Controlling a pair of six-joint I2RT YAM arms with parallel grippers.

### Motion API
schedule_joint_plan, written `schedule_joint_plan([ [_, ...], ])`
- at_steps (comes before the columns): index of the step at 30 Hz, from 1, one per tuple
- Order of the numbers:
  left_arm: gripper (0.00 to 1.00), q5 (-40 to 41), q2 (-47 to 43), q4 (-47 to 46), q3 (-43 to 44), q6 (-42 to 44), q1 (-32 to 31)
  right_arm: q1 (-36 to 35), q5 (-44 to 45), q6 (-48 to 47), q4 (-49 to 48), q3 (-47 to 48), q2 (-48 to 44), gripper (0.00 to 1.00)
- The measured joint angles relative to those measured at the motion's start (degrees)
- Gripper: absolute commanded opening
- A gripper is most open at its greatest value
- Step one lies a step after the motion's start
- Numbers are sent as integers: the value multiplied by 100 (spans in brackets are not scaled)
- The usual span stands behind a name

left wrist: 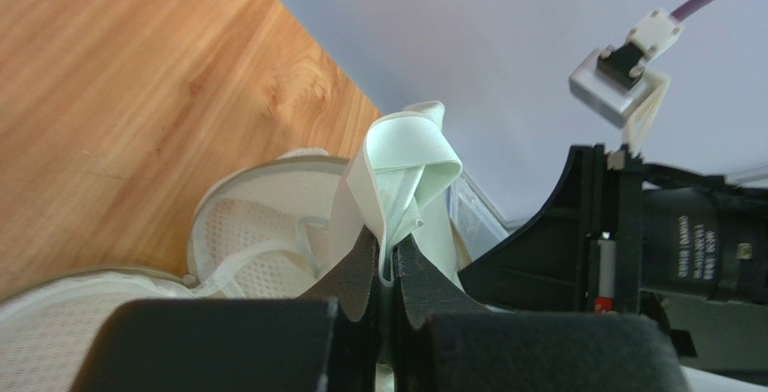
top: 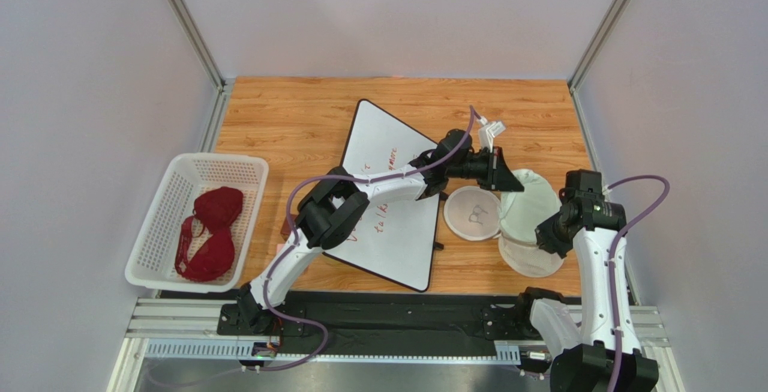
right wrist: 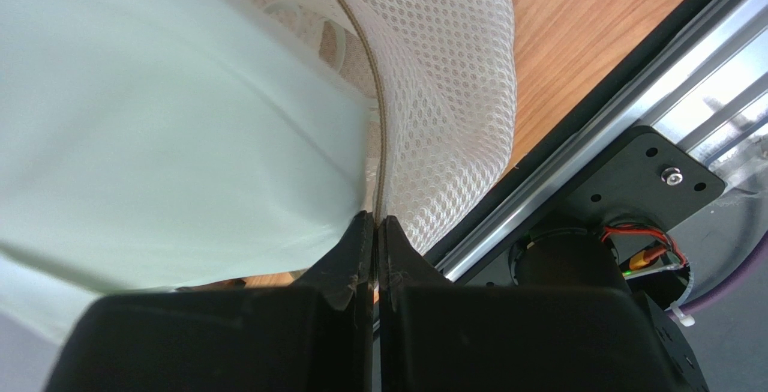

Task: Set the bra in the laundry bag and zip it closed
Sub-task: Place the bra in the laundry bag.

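Bra (top: 209,230) lay in white basket (top: 155,230) at L edge of tabletop (top: 288,113). Neither arm was touching it, and it sat well apart from the bag.

Laundry bag (top: 527,203) sat at R side, near R arm. Its disc lid (top: 470,212) w/ small icon lay flat just beside the bag body, toward the whiteboard (top: 388,158). Zip therefore judged undone.

Left gripper (left wrist: 388,266) was closed on a raised fold of pale bag fabric at the far rim. Right gripper (right wrist: 375,230) was clamped tight on the near rim along the zip seam, w/ mesh wall draped beside it. Both arms were thus occupied w/ the bag. Mouth appeared stretched between the 2 grips; how wide it gaped couldn't be told from any view.

Progress est.: early.
- Done: bag opened, rim held at 2 pts.
- Left: one gripper to release, reach over whiteboard to basket and fetch bra. Then push bra inside, fold lid over, run zip round.
- Zip pull not located in any view.
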State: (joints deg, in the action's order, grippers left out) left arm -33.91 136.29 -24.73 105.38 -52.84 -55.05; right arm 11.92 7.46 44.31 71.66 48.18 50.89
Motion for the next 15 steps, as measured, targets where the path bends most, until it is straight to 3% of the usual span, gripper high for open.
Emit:
schedule_joint_plan([
  [15, 0, -1005, 328, -302, -214, -81, -302, -68, -199, -555, -404, 286, 323, 4],
])
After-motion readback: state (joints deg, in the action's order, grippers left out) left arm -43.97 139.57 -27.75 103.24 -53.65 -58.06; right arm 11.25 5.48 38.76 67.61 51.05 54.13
